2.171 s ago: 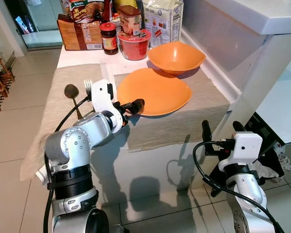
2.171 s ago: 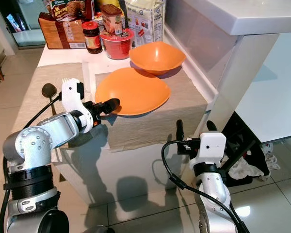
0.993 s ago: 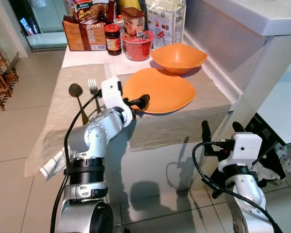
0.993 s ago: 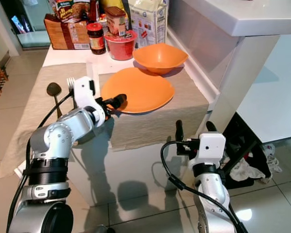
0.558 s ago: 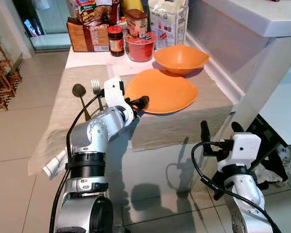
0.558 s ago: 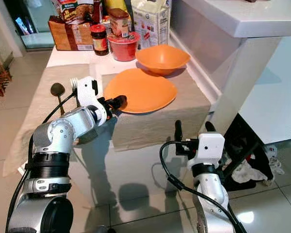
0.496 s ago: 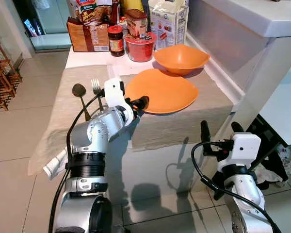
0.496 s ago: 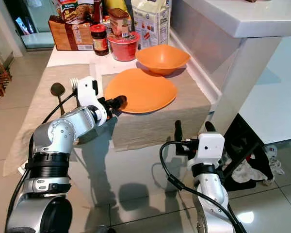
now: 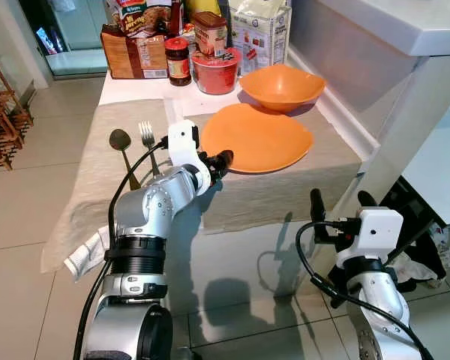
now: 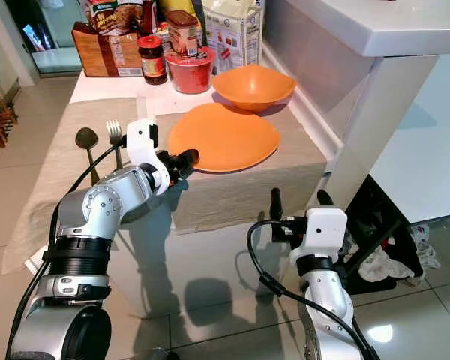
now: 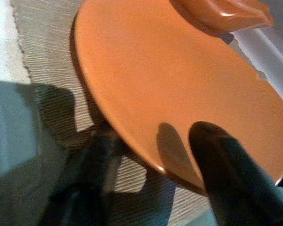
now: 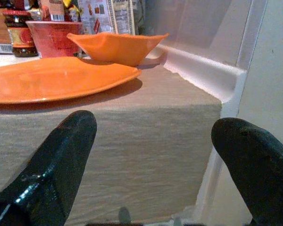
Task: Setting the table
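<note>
Left gripper (image 9: pixel 222 161) is open around the near rim of one flat orange plate (image 9: pixel 258 138) at frame centre; one orange bowl (image 9: pixel 281 85) stands behind, one fork (image 9: pixel 148 139), one spoon (image 9: pixel 122 150) at left. Right gripper (image 9: pixel 336 201) hangs spread, lower right.

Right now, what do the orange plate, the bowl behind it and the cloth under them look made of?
Orange plate: smooth, matte-to-satin, probably plastic or melamine; even colour, soft sheen at the rim, where the left claw stands open.
Orange bowl: same look, glossier highlights on its edge in the right wrist view; likely the same set.
Table runner: woven beige fabric, linen-like; ribbed weave and drape over the edge.
</note>
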`<state>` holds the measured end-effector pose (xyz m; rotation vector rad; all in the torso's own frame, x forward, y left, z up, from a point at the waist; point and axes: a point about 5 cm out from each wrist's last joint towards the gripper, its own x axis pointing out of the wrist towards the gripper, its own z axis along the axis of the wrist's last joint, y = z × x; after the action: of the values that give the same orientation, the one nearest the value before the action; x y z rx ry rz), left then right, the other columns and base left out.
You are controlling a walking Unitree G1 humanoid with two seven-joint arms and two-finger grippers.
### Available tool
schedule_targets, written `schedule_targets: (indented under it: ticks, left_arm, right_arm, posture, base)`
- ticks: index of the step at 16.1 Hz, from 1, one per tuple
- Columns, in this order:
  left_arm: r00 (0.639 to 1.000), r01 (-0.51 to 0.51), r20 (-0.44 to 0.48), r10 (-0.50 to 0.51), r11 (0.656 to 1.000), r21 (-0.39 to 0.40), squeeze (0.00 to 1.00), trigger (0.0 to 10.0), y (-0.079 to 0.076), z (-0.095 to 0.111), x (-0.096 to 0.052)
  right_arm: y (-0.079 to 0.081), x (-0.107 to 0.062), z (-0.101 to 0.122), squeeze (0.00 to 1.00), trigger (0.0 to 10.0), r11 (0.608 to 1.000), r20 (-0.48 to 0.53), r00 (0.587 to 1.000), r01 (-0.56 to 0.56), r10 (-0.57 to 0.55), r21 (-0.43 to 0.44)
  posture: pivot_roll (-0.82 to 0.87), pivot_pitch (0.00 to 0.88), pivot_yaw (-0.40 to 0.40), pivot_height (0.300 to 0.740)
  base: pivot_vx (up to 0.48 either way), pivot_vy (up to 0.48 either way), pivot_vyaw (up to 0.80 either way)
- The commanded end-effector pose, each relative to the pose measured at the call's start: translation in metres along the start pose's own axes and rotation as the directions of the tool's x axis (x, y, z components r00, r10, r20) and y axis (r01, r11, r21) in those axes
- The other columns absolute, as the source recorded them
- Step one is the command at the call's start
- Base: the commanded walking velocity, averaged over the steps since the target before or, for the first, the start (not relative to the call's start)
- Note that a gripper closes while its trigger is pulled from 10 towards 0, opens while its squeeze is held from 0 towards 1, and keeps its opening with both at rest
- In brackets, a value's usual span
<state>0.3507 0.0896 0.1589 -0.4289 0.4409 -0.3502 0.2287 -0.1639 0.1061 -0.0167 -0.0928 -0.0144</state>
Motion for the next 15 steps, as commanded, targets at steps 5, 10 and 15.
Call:
schedule_targets:
  ticks: [5, 10, 15]
  left_arm:
    - [0.999, 0.006, -0.046, -0.006, 1.000, -0.007, 0.00, 0.0, 0.000, -0.011, 0.004]
    - [0.993, 0.062, 0.106, -0.047, 0.989, -0.137, 0.00, 0.0, -0.003, 0.019, 0.001]
    - [0.963, 0.096, 0.267, -0.035, 0.970, -0.223, 0.00, 0.0, -0.002, 0.052, -0.007]
  right_arm:
    - [0.001, 0.001, 0.004, 0.00, 10.0, 1.000, 0.015, 1.000, 0.002, -0.002, -0.005]
    - [0.001, 0.001, 0.004, 0.00, 10.0, 1.000, 0.014, 1.000, 0.006, -0.006, -0.003]
    - [0.000, 0.002, 0.004, 0.00, 10.0, 1.000, 0.015, 1.000, 0.007, -0.007, -0.002]
  posture:
    - [-0.01, 0.000, 0.051, 0.740]
    - [-0.01, 0.000, 0.050, 0.740]
    - [-0.01, 0.000, 0.048, 0.740]
  base:
    - [0.000, 0.000, 0.00]
    - [0.000, 0.000, 0.00]
    - [0.000, 0.000, 0.00]
